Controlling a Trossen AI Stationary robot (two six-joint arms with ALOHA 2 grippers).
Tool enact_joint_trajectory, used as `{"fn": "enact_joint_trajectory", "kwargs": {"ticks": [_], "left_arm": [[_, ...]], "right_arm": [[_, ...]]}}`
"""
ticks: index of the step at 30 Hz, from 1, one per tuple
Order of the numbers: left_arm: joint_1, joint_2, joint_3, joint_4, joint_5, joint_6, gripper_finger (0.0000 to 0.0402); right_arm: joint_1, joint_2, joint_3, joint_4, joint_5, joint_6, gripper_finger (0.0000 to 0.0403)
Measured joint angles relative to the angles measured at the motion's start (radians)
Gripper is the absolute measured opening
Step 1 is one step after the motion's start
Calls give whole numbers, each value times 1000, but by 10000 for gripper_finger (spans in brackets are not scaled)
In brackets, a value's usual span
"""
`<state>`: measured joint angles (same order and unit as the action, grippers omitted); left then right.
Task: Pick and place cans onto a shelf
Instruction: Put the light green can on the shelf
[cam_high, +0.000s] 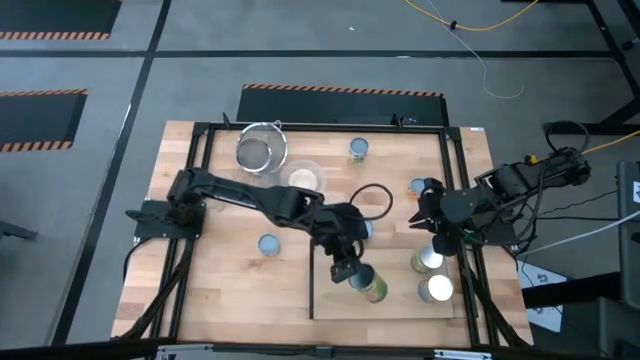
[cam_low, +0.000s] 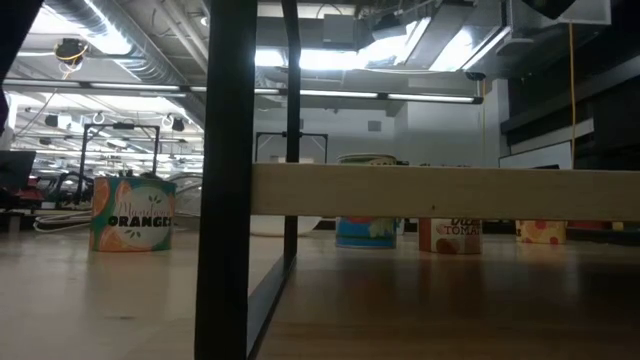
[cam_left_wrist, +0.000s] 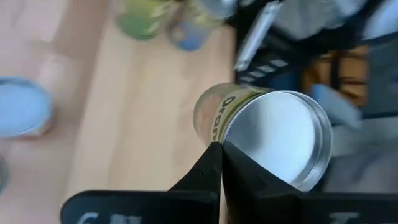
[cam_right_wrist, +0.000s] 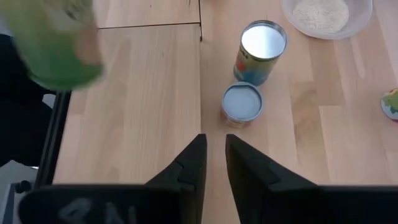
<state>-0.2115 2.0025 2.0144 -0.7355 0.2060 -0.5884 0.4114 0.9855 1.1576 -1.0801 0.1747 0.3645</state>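
1. The left gripper (cam_high: 352, 272) is over the shelf (cam_high: 400, 306), near its left edge. In the left wrist view its fingers (cam_left_wrist: 208, 171) are pressed together on the rim of a tilted orange-labelled can (cam_left_wrist: 273, 137) with a silver top.
2. The right gripper (cam_high: 418, 212) hovers just off the shelf's far edge. Its fingers (cam_right_wrist: 245, 165) are a narrow slit apart and hold nothing.
3. Room to move: the shelf's near-left part is bare wood, and so is the tabletop (cam_high: 215, 290) to the left of it. The dark frame rails run along the table's sides.
4. I count six cans clearly.
   - Three are on or above the shelf: the tilted one, held in the air, and two silver-topped cans (cam_high: 428, 261) (cam_high: 438, 289) at its right edge.
   - Three are on the tabletop: a far can (cam_high: 358, 150), a can by the right gripper (cam_high: 418, 187), and a pale-blue-topped can (cam_high: 268, 244).
   - A seventh seems half hidden by the left arm.
5. There is one mesh strainer (cam_high: 262, 150), whose contents I cannot make out, and one clear bowl (cam_high: 303, 178) holding pale grains.
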Motion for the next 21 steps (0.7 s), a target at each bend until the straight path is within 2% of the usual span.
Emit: {"fn": "enact_joint_trajectory", "kwargs": {"ticks": [13, 21], "left_arm": [[-9, 76, 0, -255, -207, 0, 0], [-27, 75, 0, -286, -267, -1, 0]], "right_arm": [[0, 3, -4, -2, 0, -1, 65], [0, 3, -4, -2, -1, -1, 65]]}}
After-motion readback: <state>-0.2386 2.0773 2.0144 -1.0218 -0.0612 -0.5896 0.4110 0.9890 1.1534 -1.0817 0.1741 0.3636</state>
